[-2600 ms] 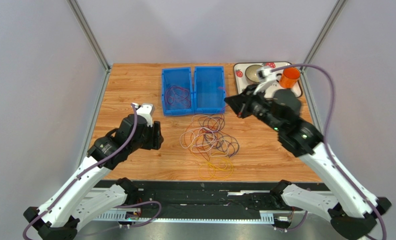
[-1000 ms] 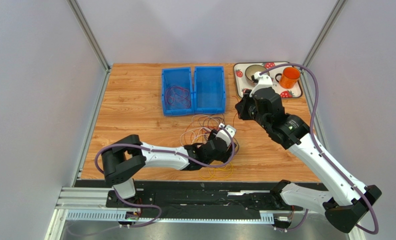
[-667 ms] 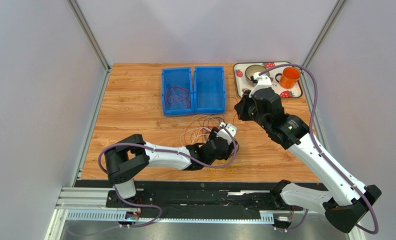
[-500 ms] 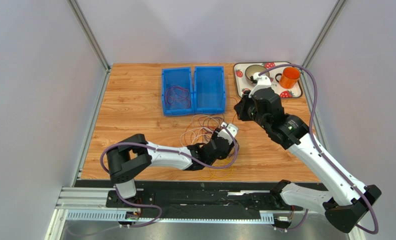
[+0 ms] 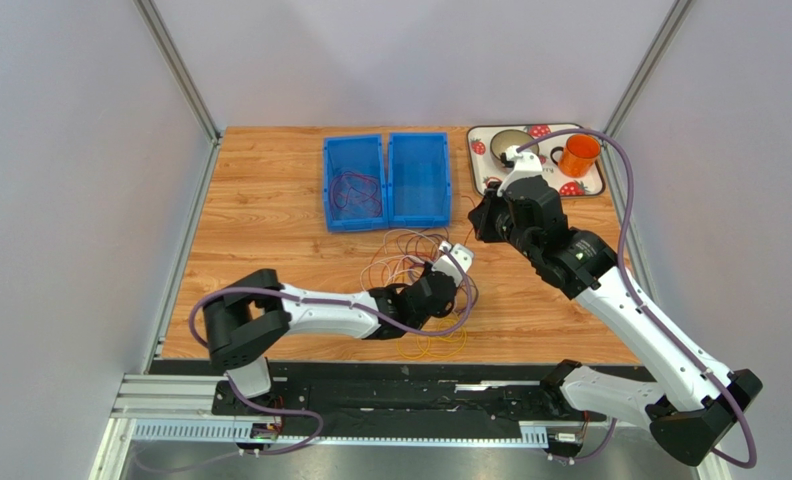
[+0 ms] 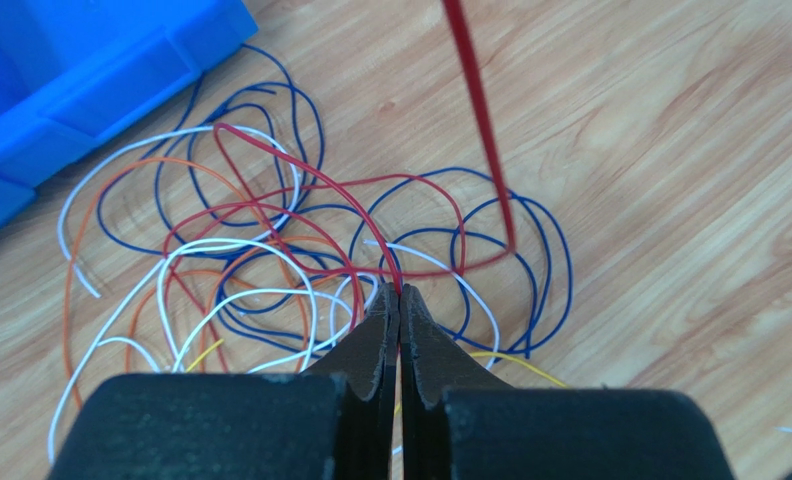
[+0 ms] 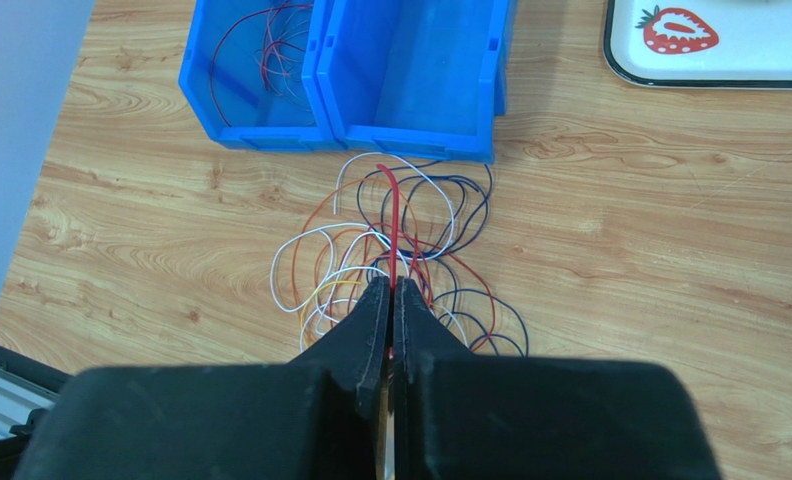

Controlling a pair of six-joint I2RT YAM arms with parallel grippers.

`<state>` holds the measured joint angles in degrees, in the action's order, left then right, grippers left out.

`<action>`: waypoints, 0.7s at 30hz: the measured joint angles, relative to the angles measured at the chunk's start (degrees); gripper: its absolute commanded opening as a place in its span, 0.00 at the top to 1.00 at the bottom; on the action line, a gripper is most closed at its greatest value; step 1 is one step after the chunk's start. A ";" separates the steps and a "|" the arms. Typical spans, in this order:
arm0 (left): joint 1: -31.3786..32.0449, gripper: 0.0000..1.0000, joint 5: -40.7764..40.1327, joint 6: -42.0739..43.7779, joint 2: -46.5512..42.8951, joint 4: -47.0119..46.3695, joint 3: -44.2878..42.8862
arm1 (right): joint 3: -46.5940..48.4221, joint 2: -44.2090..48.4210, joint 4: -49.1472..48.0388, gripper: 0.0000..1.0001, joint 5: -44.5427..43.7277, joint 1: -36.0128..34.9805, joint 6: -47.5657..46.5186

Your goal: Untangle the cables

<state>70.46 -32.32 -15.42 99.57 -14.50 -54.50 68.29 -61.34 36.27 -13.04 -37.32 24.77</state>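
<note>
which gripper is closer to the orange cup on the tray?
Right. The right gripper, shut on a red cable, hangs just left of the tray holding the orange cup; the left gripper is farther, down in the cable tangle.

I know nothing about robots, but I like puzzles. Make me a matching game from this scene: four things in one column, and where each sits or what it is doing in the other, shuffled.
Things:
1. left blue bin
2. orange cup
3. yellow cable
4. left gripper

Descriptions:
A. stands on the strawberry tray
B. closed on a red cable
C. holds a few red wires
D. loops on the table, closest to its near edge

Pairs: 1-C, 2-A, 3-D, 4-B.
</note>
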 measured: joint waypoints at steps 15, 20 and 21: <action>0.00 1.00 4.28 -2.86 -27.85 24.33 -9.29 | 0.02 -2.01 -0.11 1.00 0.11 0.76 0.92; -0.15 1.00 4.35 -1.84 -30.73 31.78 -16.98 | 1.77 -2.89 -0.15 1.00 2.71 0.76 2.05; -0.26 1.00 4.35 -1.27 -30.99 33.48 -19.10 | 2.49 -3.10 -0.24 1.00 3.15 0.76 2.21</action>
<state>70.19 -27.97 -16.69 68.58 18.98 -73.60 70.78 -64.45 36.03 -9.89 -36.56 26.98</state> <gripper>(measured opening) 0.008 0.006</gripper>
